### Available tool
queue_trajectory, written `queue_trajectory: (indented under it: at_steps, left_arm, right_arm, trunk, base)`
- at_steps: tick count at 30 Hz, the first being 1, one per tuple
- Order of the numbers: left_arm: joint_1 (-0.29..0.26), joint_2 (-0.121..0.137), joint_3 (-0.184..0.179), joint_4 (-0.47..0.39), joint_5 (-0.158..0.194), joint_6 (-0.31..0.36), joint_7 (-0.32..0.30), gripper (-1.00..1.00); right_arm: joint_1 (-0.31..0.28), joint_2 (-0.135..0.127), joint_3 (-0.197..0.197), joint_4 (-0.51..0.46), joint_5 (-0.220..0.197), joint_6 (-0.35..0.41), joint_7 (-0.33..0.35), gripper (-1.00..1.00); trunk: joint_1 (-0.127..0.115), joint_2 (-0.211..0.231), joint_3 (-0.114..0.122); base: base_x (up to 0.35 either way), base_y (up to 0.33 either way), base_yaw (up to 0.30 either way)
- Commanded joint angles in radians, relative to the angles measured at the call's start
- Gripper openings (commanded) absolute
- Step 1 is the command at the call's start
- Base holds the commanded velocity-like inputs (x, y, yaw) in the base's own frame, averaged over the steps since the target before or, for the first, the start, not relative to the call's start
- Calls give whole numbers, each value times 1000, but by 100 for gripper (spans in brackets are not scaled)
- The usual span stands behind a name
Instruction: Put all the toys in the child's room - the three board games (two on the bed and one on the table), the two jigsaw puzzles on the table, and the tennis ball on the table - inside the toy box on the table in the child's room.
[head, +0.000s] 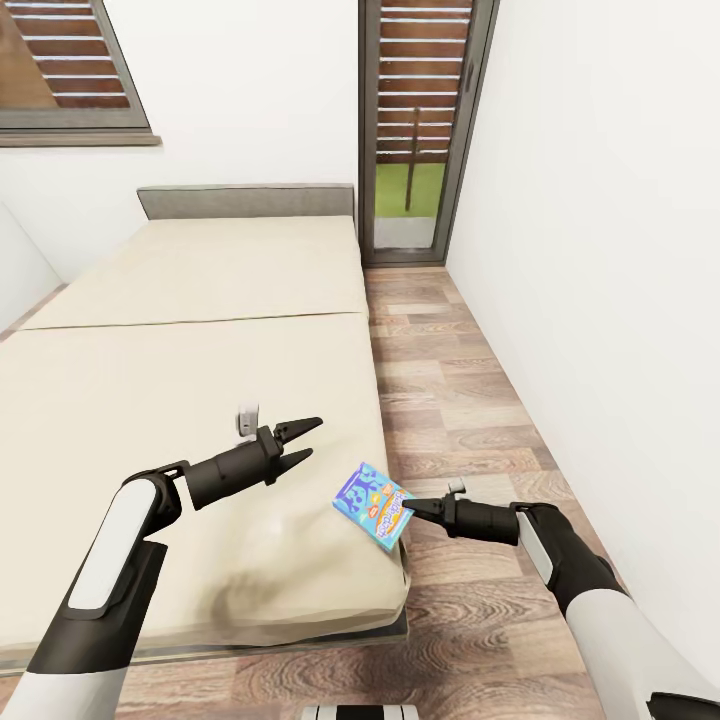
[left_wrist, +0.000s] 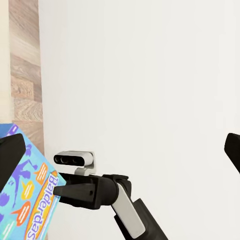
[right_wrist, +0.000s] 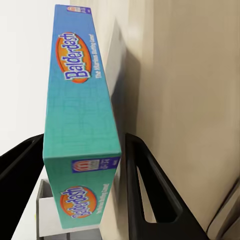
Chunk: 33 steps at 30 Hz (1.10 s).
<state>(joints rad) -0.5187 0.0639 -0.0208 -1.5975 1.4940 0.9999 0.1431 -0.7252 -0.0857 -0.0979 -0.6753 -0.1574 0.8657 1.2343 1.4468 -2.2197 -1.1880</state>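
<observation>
Over the near right corner of the bed (head: 200, 330), one blue board game (head: 373, 504) hung clamped in the right gripper (head: 412, 508), tilted and lifted just above the mattress edge. From the right wrist, its two black fingers (right_wrist: 150, 190) pressed either face of the box, whose spine read "Balderdash". One game was visible; the mattress otherwise lay bare. Left of it, the left gripper (head: 302, 441) hovered above the mattress with its two fingers apart, holding nothing. Beyond the bed stood one grey headboard (head: 245, 200), one glazed door (head: 415, 130) and a strip of wood floor (head: 450, 400) beside a white wall (head: 600, 250).
</observation>
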Motion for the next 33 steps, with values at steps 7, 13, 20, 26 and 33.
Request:
queue_trajectory:
  at_steps: [7,13,20,26,33]
  left_arm:
    - [-1,1,-1,-1,10,1,10,100]
    - [0,1,-1,-1,11,1,10,100]
    - [1,0,-1,1,5,-2,9,100]
    - [2,0,-1,1,-9,-2,6,100]
    - [6,0,0,1,-20,-3,2,100]
  right_arm:
    - [0,1,0,0,0,4,1,-100]
    - [0,1,0,0,-1,4,1,-100]
    - [0,1,0,0,-1,4,1,-100]
    - [0,0,0,-6,-1,4,1,-100]
    - [0,-1,-1,-14,-1,3,1,-100]
  trunk:
    - [0,0,-1]
    - [0,0,-1]
    - [0,0,-1]
    - [0,0,-1]
    - [0,0,-1]
  base:
    - [0,0,0]
    - [0,0,0]
    - [0,0,0]
    - [0,0,0]
    - [0,0,0]
